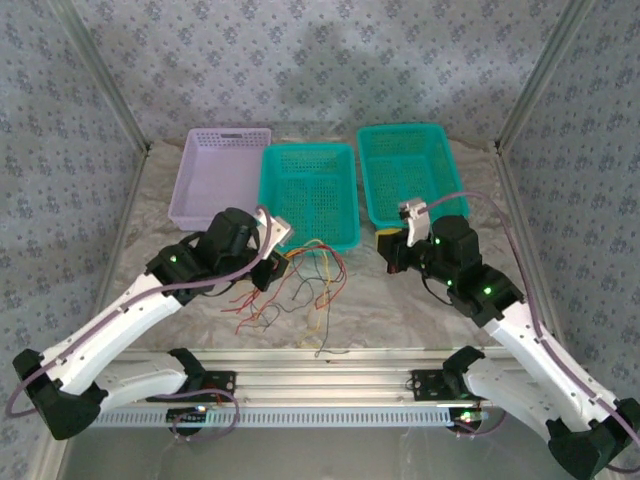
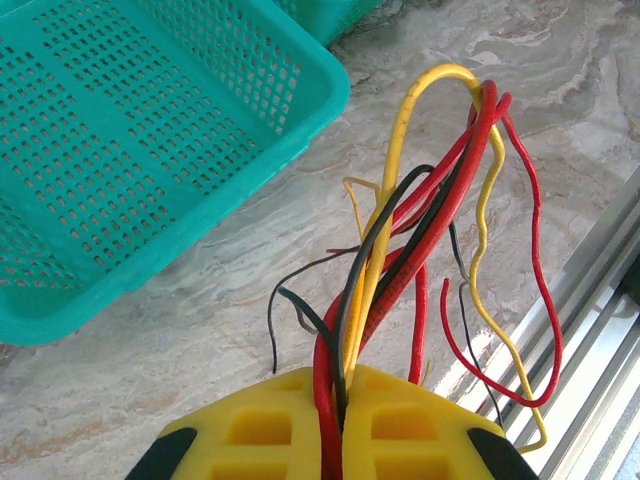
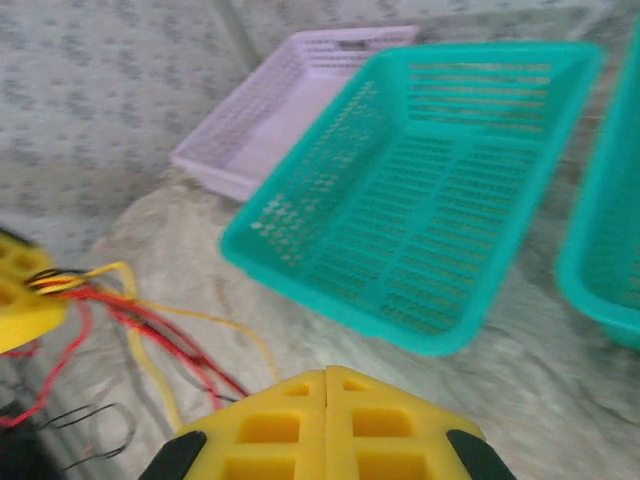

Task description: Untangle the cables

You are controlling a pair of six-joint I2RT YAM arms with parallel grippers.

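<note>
Left wrist view: the left gripper [image 2: 340,385] has its fingers clamped on the cables [image 2: 440,195], red, yellow and black, just in front of the middle teal basket [image 2: 325,95]. Right wrist view adds the right gripper [image 3: 326,385], fingers pressed together on nothing. Top external view shows loose ends trailing across the table [image 1: 400,320] before that basket.

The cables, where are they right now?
The cables are clamped in the left gripper, fanning out over the table just in front of the middle teal basket, left of centre in the top view.
</note>
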